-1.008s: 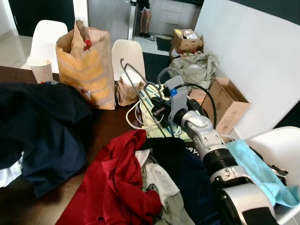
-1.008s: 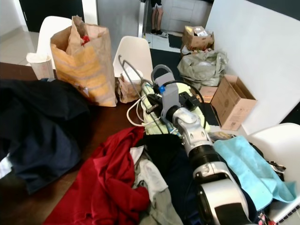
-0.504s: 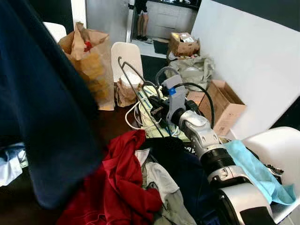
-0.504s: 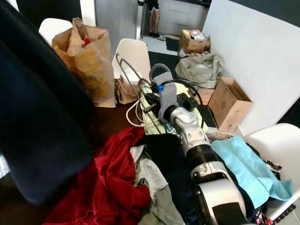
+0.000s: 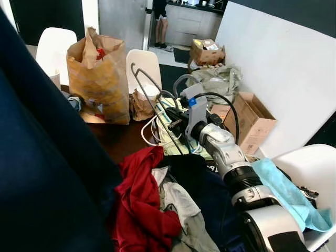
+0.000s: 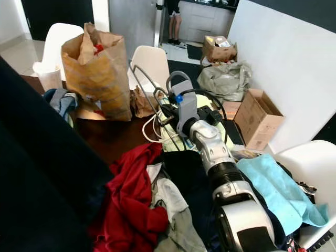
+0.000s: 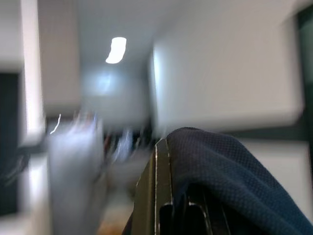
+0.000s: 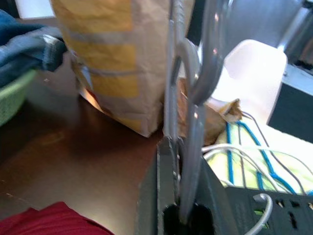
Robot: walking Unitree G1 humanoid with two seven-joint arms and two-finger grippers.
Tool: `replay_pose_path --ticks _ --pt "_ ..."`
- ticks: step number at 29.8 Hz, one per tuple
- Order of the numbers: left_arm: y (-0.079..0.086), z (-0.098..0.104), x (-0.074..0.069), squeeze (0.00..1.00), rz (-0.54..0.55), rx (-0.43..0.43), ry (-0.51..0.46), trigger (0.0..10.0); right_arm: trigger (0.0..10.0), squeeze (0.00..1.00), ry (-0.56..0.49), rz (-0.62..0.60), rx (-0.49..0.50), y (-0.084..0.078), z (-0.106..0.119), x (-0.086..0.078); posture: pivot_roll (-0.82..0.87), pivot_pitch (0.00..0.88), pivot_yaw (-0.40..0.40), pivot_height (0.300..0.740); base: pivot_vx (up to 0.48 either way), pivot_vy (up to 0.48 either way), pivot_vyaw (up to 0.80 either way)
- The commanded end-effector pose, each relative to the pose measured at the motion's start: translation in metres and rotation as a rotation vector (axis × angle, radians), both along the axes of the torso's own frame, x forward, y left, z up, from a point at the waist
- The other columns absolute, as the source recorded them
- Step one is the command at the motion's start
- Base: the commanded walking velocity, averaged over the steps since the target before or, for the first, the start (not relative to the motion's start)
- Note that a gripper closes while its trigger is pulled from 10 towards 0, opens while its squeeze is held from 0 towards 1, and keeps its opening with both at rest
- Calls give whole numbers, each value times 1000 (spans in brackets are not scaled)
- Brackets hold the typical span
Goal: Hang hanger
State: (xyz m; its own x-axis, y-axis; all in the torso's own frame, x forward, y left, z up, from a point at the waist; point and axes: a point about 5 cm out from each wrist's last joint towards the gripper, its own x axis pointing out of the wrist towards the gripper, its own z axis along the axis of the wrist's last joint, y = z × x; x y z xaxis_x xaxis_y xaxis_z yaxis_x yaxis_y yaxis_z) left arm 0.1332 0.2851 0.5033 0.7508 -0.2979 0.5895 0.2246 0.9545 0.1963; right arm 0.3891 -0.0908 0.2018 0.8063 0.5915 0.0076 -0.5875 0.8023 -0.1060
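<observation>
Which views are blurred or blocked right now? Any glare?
Left wrist view: background heavily motion-blurred; sharp only on the dark navy garment draped over the left pincer. Both eye views: sharp, but the same navy cloth blocks the left side close up. Right wrist view: mild softness; grey hanger clamped in the right pincer; slight sheen on the dark table.

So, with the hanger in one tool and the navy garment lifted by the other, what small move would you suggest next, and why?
Probably bring the right tool and its grey hanger leftward toward the navy garment. The hanger is clamped and held over the table, while the left tool has the cloth draped over its fingers, hanging apart from the hanger.
</observation>
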Motion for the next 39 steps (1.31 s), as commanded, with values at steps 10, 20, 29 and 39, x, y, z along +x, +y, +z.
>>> replay_pose_path --ticks 10,20,29,39 --pt "-21 -90 65 0 113 201 375 10000 10000 0 7 -5 14 -2 1 0 206 0 -137 740 0 0 0" --pt "-66 -106 65 0 -159 186 285 10000 10000 0 -5 129 191 6 18 -6 208 0 -129 740 -294 0 0" --pt "-86 -116 40 0 -336 154 200 10000 10000 0 -42 342 284 13 31 -24 200 0 -117 740 -452 0 0" --pt "-80 -106 25 0 -312 120 119 10000 10000 0 -39 399 367 13 39 -29 214 0 -122 740 -459 0 0"
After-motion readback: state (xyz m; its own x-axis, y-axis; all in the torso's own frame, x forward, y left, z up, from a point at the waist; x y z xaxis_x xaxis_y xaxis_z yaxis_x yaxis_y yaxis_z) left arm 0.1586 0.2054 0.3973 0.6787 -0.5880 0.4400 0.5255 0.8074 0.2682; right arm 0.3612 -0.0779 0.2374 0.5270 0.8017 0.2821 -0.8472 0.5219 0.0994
